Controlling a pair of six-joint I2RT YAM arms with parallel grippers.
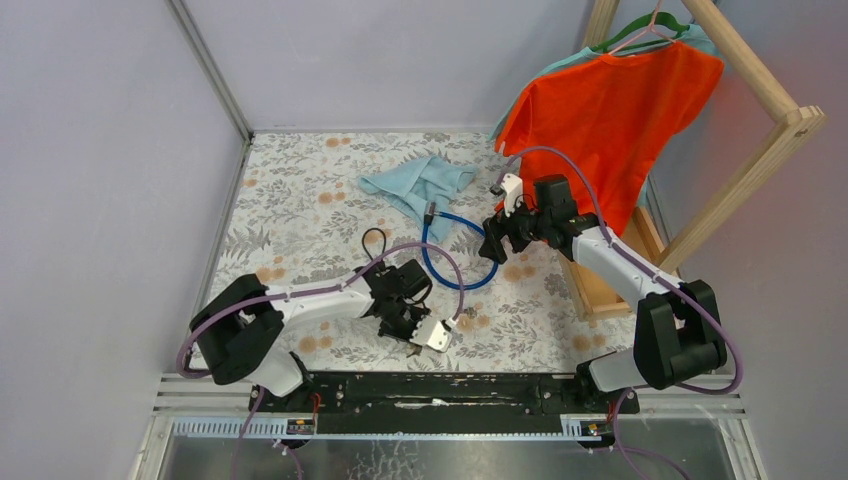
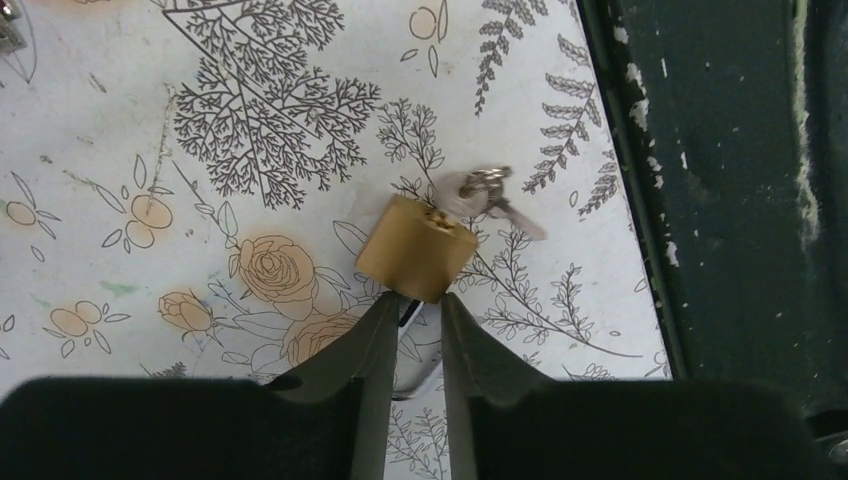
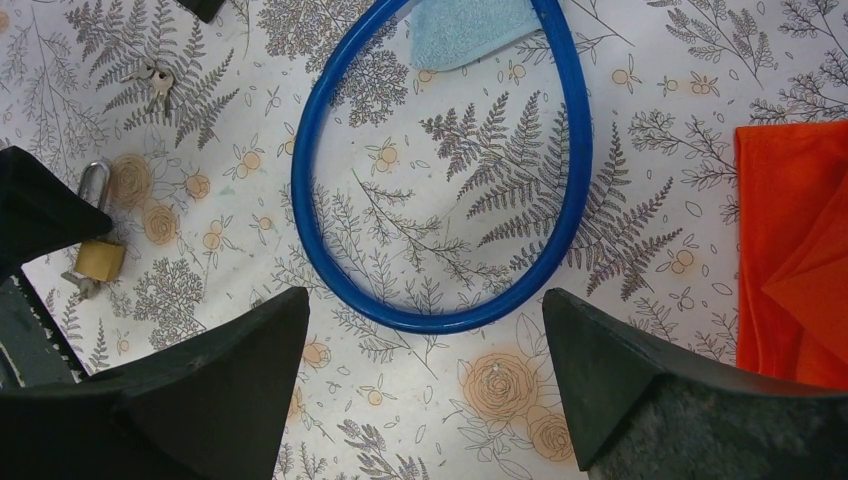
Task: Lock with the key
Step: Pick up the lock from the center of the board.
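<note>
The small dark-grey metal key bunch point(image 2: 485, 195) sits right at the keyhole end of the squat brass padlock point(image 2: 415, 250), touching it. The blur there won't let me say whether a blade is actually in the slot. Both lie flat on the floral tablecloth point(image 2: 250, 120), close to the black rail point(image 2: 740, 200) at the near edge.

Down at that corner, the left gripper point(image 2: 420, 300) has its fingers drawn close together with the silver shackle point(image 2: 425, 375) showing in the narrow gap. It looks clenched on the shackle, though how firm the hold is I can't judge.

The right gripper point(image 3: 422, 300) hangs released, jaws spread wide, above the blue cable loop point(image 3: 575, 180), well away from the padlock, which shows only at the far left of its own view.

Now the risks. That key is tiny and those open fingers are broad, so a clumsy approach could knock the bunch away from the lock rather than pinch it. If the left hold is weak, the brass body will probably spin with the key instead of resisting the turn. If the shackle isn't seated, turning locks nothing. There's also a second pair of keys point(image 3: 150, 80) lying apart on the cloth, easy to go for by mistake.
</note>
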